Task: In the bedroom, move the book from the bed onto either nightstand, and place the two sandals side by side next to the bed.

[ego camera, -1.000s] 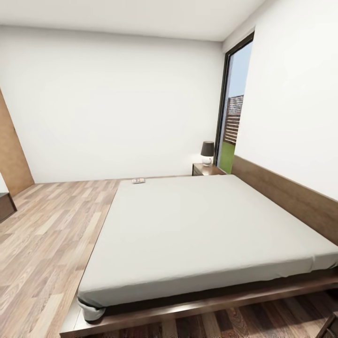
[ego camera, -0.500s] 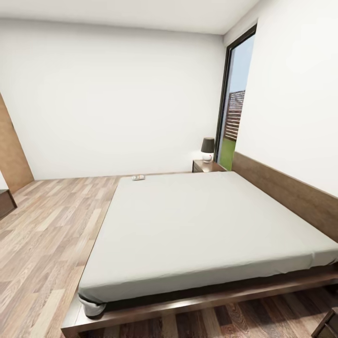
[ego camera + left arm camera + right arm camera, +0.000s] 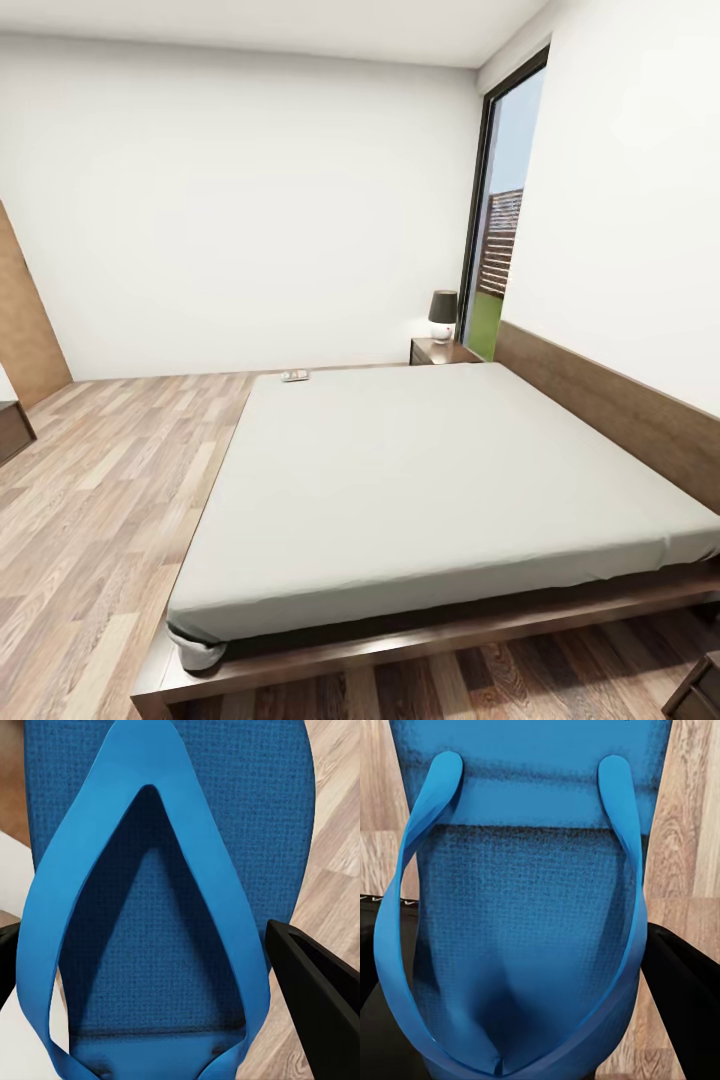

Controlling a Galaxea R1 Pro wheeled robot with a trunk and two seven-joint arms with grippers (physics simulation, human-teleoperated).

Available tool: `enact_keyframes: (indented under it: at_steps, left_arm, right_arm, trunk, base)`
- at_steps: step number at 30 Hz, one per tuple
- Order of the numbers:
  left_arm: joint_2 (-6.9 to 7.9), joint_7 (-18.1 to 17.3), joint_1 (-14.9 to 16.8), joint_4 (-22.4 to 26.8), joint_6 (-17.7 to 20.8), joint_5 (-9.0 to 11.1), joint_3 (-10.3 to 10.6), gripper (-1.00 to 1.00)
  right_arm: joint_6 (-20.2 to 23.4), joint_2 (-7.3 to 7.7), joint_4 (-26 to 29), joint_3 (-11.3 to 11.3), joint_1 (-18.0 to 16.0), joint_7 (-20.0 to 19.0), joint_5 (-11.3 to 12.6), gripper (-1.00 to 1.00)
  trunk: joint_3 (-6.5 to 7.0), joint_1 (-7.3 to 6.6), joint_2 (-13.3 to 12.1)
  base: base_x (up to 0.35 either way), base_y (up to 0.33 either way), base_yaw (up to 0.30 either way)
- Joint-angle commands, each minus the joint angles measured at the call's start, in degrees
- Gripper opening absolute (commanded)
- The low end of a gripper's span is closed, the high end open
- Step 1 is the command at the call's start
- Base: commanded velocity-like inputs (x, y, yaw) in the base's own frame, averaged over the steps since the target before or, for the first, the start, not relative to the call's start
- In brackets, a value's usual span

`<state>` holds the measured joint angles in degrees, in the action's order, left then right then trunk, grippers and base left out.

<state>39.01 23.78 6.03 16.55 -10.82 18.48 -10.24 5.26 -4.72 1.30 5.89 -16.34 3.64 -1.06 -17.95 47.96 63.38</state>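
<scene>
Sandals in both claws: left gripper (image 3: 161, 967) clamps one blue sandal (image 3: 169, 870), right gripper (image 3: 517, 990) clamps the other sandal (image 3: 521, 907). Book (image 3: 295, 376) sits on the bed's (image 3: 430, 470) far corner, nightstand (image 3: 440, 351) beyond. Best set both down parallel, just off the frame edge; plenty of bare floor (image 3: 90, 500) on the left.

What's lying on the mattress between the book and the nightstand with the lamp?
Nothing. In the head view, the stretch of grey bed between the book at its far corner and the nightstand is bare mattress.
</scene>
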Motion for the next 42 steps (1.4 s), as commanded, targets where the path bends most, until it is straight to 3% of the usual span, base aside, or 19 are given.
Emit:
enact_keyframes:
  at_steps: [1, 21, 42]
  left_arm:
    - [0.01, 0.0, 0.0, 0.0, -0.3, 0.6, 0.1, -1.00]
    - [0.01, 0.0, 0.0, 0.0, -0.3, 0.6, 0.1, -1.00]
    - [0.01, 0.0, 0.0, 0.0, -0.3, 0.5, 0.1, -1.00]
  right_arm:
    - [0.4, 0.00, 0.1, 0.4, 0.0, 0.2, -0.1, -1.00]
    - [0.1, -0.20, 0.1, 0.5, 0.0, 0.3, 0.1, -1.00]
    - [0.2, -0.23, 0.1, 0.5, 0.0, 0.3, 0.1, -1.00]
  trunk:
    - [-0.07, 0.00, 0.0]
    - [-0.13, 0.00, 0.0]
    - [-1.14, 0.00, 0.0]
  base:
    - [0.000, 0.000, 0.000]
    - [0.000, 0.000, 0.010]
    - [0.000, 0.000, 0.200]
